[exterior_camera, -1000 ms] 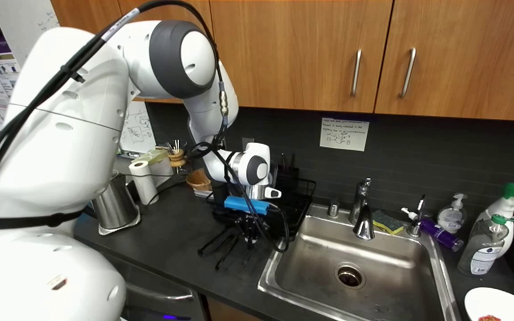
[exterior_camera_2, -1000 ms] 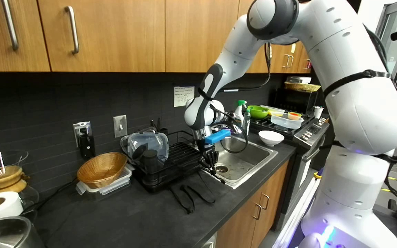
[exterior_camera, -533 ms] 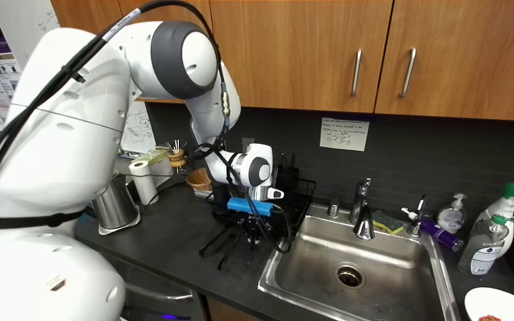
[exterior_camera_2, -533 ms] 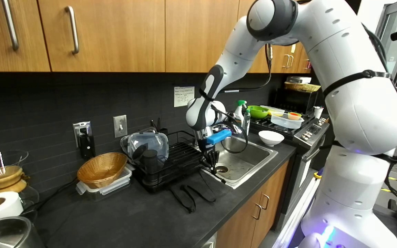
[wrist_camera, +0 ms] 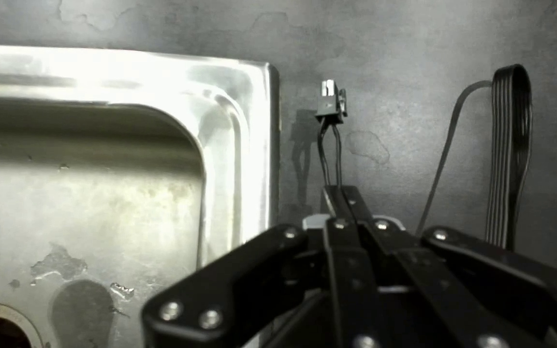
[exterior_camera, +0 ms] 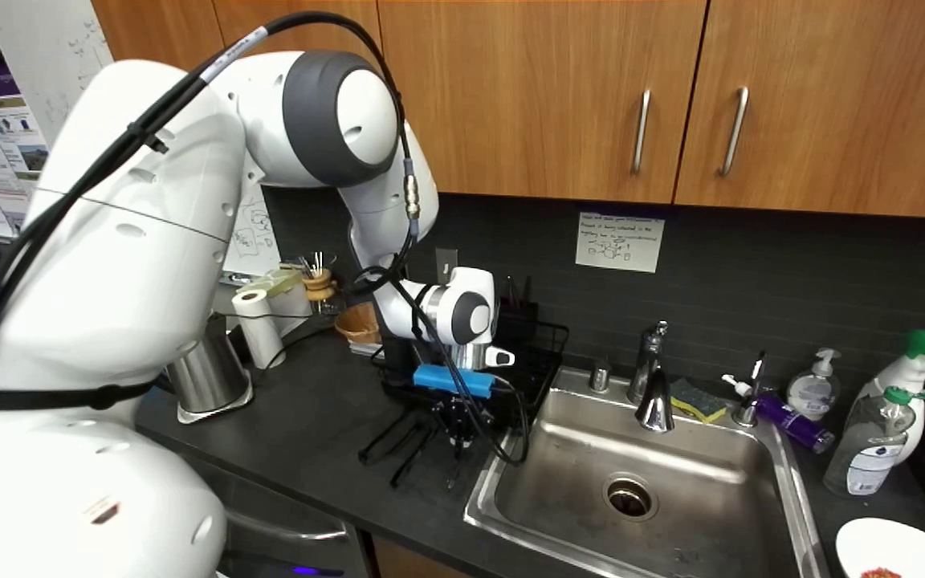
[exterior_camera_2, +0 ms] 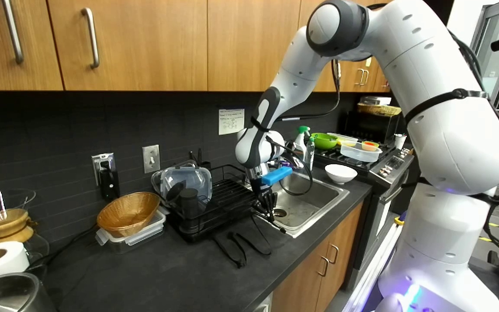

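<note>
My gripper points down with its fingers together, just beside the sink's corner. It also shows in both exterior views. It appears shut on a thin black cable. Two wires come out past the fingertips to a small black connector, whose shadow lies apart from it on the counter. A folded flat bundle of black cable is at the right in the wrist view. In an exterior view its loops hang or lie over the dark counter; I cannot tell whether they touch.
The steel sink lies beside the gripper. A black dish rack with a clear container stands behind it. A wicker basket, a kettle, a paper roll and the faucet are around.
The arm and gripper have moved slightly lower. The cable loops have shifted only slightly. The gripper looks the same.
</note>
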Robot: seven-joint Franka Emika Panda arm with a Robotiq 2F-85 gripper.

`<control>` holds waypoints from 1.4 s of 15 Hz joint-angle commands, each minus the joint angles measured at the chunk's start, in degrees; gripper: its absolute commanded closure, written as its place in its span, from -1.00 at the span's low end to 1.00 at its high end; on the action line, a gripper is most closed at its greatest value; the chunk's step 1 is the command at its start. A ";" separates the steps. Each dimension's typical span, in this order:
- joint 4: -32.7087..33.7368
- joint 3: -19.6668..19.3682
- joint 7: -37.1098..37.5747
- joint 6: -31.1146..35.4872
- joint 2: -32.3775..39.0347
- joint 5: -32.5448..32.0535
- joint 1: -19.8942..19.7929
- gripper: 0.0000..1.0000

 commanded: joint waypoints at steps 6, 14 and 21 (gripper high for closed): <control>2.67 -3.69 -0.86 -0.18 2.13 -6.56 0.59 0.99; 5.21 -5.74 1.13 -1.24 3.45 -12.02 1.92 0.09; 5.57 -4.85 0.70 -2.00 4.06 -13.47 2.82 -0.37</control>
